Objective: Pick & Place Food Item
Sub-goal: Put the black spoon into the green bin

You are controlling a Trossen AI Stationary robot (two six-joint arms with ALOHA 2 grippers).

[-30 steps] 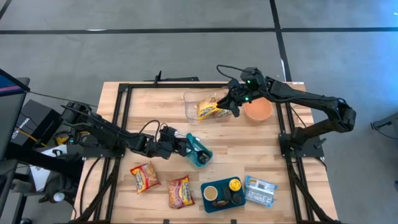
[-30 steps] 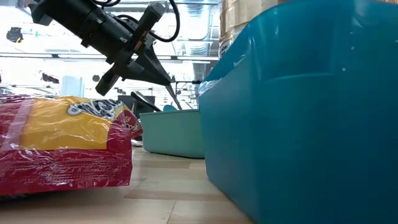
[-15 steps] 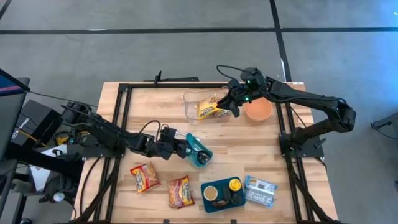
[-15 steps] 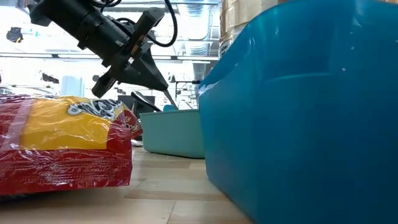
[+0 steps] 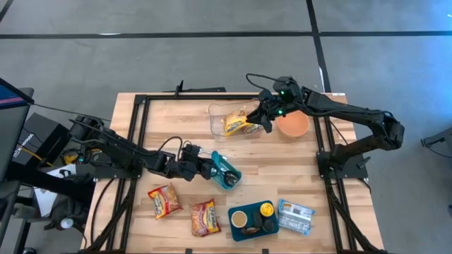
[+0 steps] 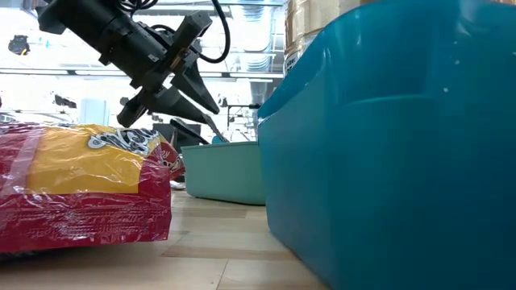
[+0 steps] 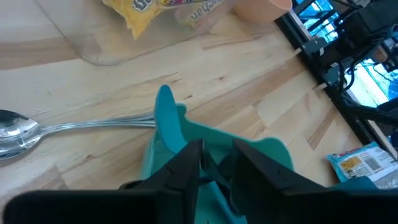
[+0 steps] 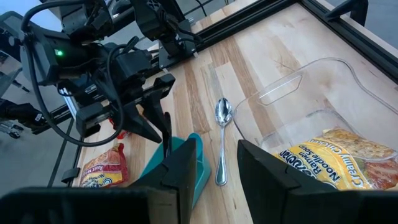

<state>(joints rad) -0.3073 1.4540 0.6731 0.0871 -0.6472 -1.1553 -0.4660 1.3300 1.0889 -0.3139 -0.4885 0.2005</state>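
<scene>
Over the teal tray [image 5: 227, 173] near the middle of the wooden surface [image 5: 282, 159], the left gripper [image 5: 216, 168] is hanging with its fingers [image 6: 196, 95] slightly spread, their tips at the tray's rim; the dark handle of a utensil is showing between them. A metal spoon [image 8: 221, 140] is lying on the surface just beside the teal tray, between it and the clear container [image 5: 229, 121]. The right gripper [image 5: 263, 116] is hanging high above the edge of that clear container, farther back from the teal tray, and a yellow ramen packet [image 5: 236, 123] is sitting inside it, well below the fingers. An orange bowl [image 5: 292, 125] is standing just beside the clear container. On the near side of the teal tray, two red-and-yellow snack packets [image 5: 164, 200] are lying flat, with a blue tray [image 5: 253, 219] holding cups beside them.
</scene>
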